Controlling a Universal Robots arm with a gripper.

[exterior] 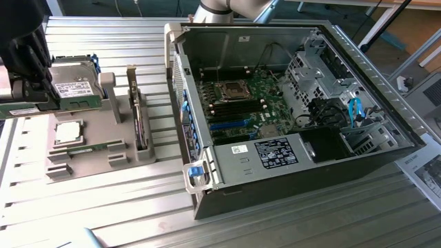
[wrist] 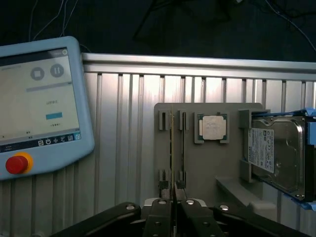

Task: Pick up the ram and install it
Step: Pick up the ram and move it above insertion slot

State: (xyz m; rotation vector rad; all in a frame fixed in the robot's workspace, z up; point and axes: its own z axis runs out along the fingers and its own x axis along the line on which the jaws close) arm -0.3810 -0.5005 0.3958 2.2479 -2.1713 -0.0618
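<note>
Wrist view: tool (wrist: 173,210) nearly closed, gripping ram (wrist: 172,163).

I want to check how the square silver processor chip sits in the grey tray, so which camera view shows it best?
The wrist view: the processor chip faces the camera squarely in its tray pocket, with nothing in front of it. The exterior view shows the processor chip at a slant, washed out by glare.
</note>
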